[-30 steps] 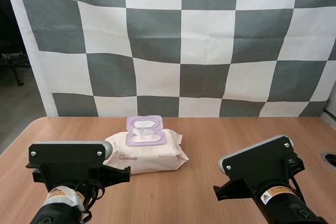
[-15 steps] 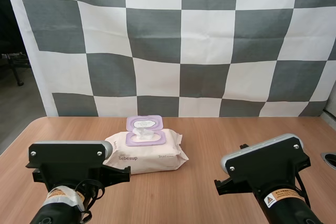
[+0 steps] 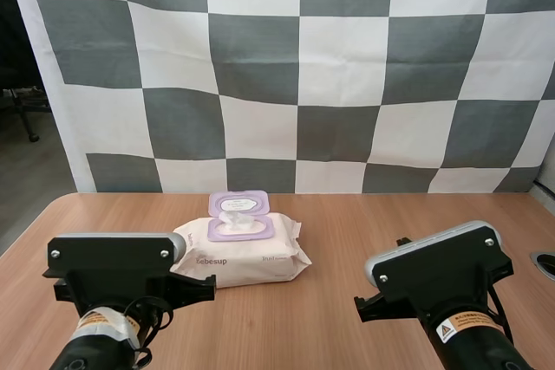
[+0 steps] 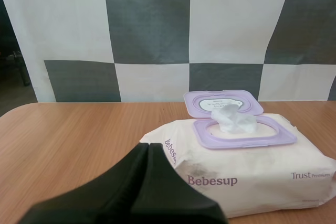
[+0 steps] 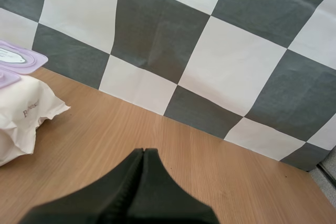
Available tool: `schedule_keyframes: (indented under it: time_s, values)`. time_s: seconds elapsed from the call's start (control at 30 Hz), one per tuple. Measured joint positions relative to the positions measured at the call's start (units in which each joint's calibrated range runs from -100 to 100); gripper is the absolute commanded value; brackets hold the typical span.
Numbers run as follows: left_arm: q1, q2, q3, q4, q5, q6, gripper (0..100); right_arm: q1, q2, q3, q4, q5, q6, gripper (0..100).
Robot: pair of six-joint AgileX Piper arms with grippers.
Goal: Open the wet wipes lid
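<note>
On the wooden table (image 3: 364,214), left of centre and nearer my left arm, the pack of wet wipes (image 3: 241,253) lies flat with its label toward the arm bases. Its purple lid (image 4: 222,102) is flipped up and back on the far-edge hinge. That leaves the oval opening bare, with a white wipe (image 4: 231,119) bunched up out of it. So the task reads as done: lid open, and nothing left that I can judge beyond maybe backing the arms off. Left gripper (image 4: 147,150): fingers pressed together as one dark wedge, holding nothing. Its tip is just beside the pack's near left corner; I can't tell if it makes contact. Right gripper (image 5: 144,155): also closed tight and empty, above bare table well to the right of the pack. Neither touches the lid.
</note>
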Motion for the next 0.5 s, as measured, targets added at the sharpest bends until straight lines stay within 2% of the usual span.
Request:
schedule_keyframes:
  time_s: [0.2, 0.37, 0.5]
  values:
    - [0.0, 0.0, 0.0, 0.0, 0.0, 0.0, 0, 0.0, 0.0, 0.0, 0.5, 2.9, 2.5, 0]
    - [0.0, 0.0, 0.0, 0.0, 0.0, 0.0, 0, 0.0, 0.0, 0.0, 1.1, 3.9, 8.2, 0]
    - [0.0, 0.0, 0.0, 0.0, 0.0, 0.0, 0, 0.0, 0.0, 0.0, 1.1, 3.9, 8.4, 0]
